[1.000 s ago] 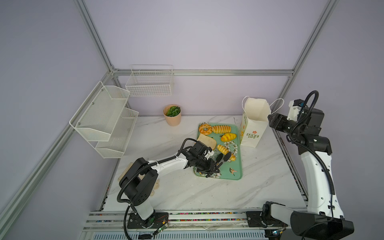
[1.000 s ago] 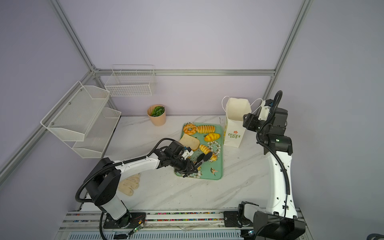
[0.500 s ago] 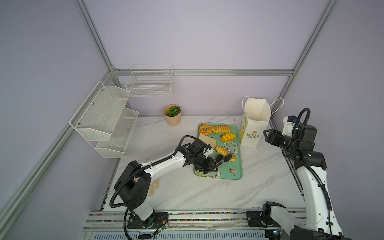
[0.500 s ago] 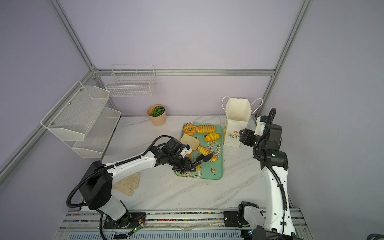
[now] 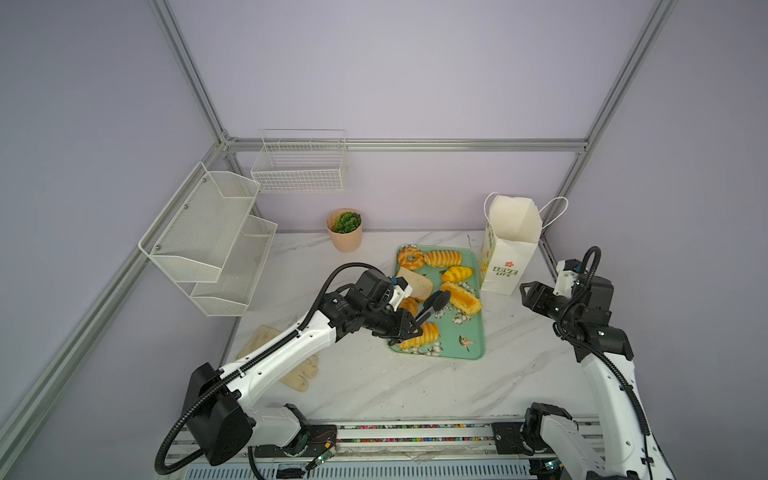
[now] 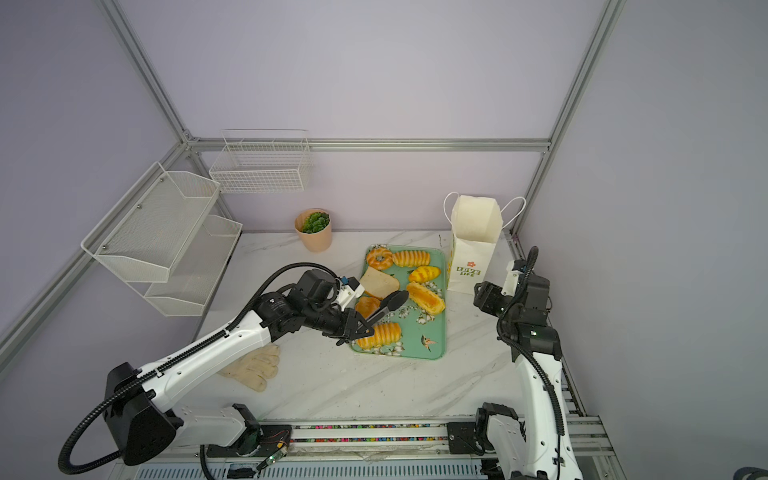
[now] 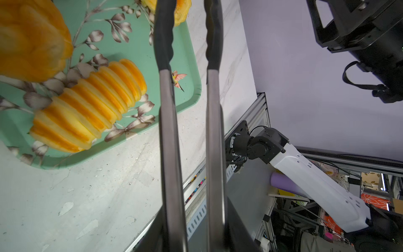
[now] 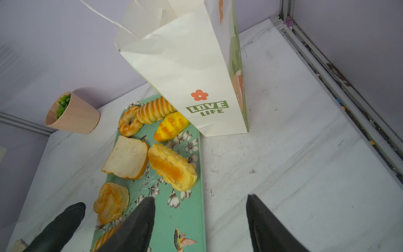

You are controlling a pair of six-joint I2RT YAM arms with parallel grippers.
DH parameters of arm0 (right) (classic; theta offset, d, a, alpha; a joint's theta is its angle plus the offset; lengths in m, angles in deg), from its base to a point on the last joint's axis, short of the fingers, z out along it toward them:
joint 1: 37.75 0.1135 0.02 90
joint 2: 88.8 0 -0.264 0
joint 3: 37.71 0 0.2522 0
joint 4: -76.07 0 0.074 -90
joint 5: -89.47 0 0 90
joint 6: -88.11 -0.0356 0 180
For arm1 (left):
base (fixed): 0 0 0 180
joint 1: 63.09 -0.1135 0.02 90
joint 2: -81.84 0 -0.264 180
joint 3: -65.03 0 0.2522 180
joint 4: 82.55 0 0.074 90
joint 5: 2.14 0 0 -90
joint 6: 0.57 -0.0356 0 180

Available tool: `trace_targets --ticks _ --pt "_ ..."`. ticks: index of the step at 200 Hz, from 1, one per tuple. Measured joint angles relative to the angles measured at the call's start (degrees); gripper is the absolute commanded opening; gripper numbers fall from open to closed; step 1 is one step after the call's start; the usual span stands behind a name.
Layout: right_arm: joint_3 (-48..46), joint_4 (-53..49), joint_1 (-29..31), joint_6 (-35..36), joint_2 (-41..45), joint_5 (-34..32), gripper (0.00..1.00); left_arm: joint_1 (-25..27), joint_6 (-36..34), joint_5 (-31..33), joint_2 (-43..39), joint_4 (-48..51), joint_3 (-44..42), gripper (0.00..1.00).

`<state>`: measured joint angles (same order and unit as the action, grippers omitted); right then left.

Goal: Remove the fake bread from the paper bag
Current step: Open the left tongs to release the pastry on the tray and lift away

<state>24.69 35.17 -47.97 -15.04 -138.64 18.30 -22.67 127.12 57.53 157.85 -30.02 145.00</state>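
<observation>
Table: white marble top; carries the tray and the bag.
Paper bag: upright on the table at the far right, mouth open, "LOVE LIFE" face toward the right arm; base just beside the tray's far right corner.
Tray: green, floral print, flat on the table near its centre; holds all seven bread pieces.
Tongs: metal arms with black tips, gripped at the end away from the tips and angled over the tray; arms apart, nothing seen between them.
Left gripper: closed around the tongs, above the tray's near left corner.
Right gripper: jaws wide apart, empty; above bare table near the bag's base, not touching it.
Fake bread: outside the bag, on the tray.
- Far row: ring donut, ridged loaf.
- Second row: toast slice, pointed roll.
- Third row: round bun, split oblong loaf; the tong tips lie between these two in both top views.
- Near edge: second ridged loaf.
</observation>
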Motion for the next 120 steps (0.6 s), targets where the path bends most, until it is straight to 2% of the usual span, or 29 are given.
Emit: trace_targets --ticks 33,72,120 --pt "-1.7 1.0 0.0 -0.7 -0.2 0.0 0.69 -1.3 -1.6 1.6 2.1 0.4 0.7 0.1" --pt "-1.7 2.1 0.0 -0.5 -0.4 0.0 0.69 -1.1 -3.4 2.8 16.0 0.9 10.0 0.05" --pt "-2.3 2.3 0.0 -0.2 -0.5 0.0 0.69 0.3 -5.3 4.0 30.7 1.3 23.7 0.04"
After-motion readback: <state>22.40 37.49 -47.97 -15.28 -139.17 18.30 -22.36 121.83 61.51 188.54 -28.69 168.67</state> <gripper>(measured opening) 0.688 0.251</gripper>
